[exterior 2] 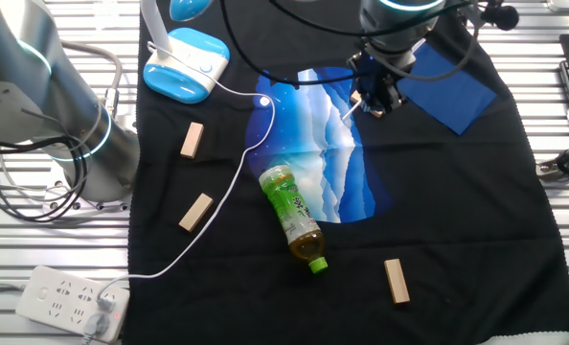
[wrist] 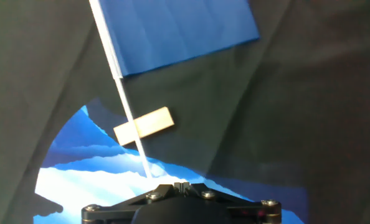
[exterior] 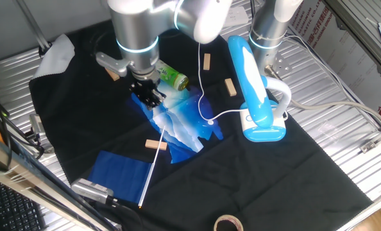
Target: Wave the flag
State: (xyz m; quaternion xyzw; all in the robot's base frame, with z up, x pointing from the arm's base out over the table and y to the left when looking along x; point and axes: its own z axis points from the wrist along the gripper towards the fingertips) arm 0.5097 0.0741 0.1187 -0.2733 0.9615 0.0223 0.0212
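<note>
The flag (exterior: 118,175) is dark-blue cloth on a thin white stick (exterior: 149,179) and lies flat on the black cloth at the front left. It also shows in the other fixed view (exterior 2: 449,88) and in the hand view (wrist: 179,28). Its stick (wrist: 128,115) runs over a small wooden block (wrist: 144,126) and ends short of my fingertips. My gripper (exterior: 151,97) is low over the blue-and-white plastic bag (exterior: 181,125), with the jaws closed above and short of the stick's free end. It shows in the other fixed view (exterior 2: 371,101) and in the hand view (wrist: 182,183). A short white bit of stick (exterior 2: 348,112) shows beside the fingers.
A green bottle (exterior 2: 292,216) lies beside the bag. A blue-and-white lamp (exterior: 254,96) with its white cable (exterior: 200,83) stands to the right. Several wooden blocks (exterior 2: 192,140) lie around. A tape roll (exterior: 228,223) lies at the front edge, and a power strip (exterior 2: 69,299) lies off the cloth.
</note>
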